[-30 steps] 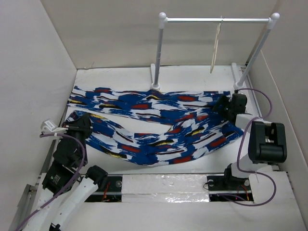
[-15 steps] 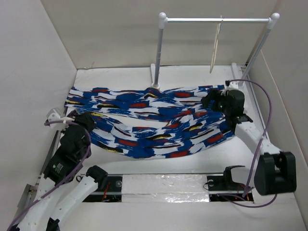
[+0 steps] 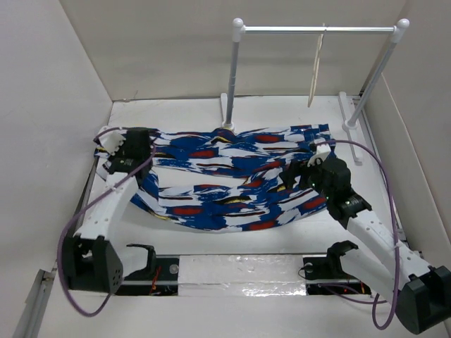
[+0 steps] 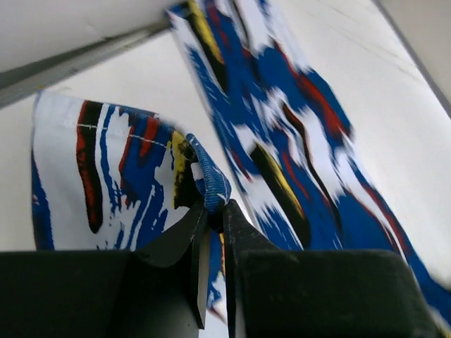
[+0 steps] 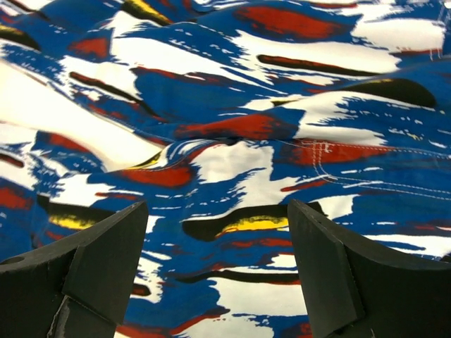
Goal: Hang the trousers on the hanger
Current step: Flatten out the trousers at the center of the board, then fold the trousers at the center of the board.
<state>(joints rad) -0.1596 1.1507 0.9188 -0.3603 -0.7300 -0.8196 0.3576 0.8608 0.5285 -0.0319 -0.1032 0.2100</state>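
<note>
Left end effector (image 4: 211, 215) is clamped tight on a folded hem of the trousers (image 3: 225, 183), which sprawl across the worktop (image 3: 183, 113). Right end effector (image 5: 217, 211) gapes wide just above the cloth's right end, gripping nothing. The hanger (image 3: 315, 70) dangles from the white rack's (image 3: 232, 77) rail, well behind.

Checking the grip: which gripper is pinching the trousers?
The left gripper, shut on an edge of the trousers; the right gripper stands open above them.
</note>
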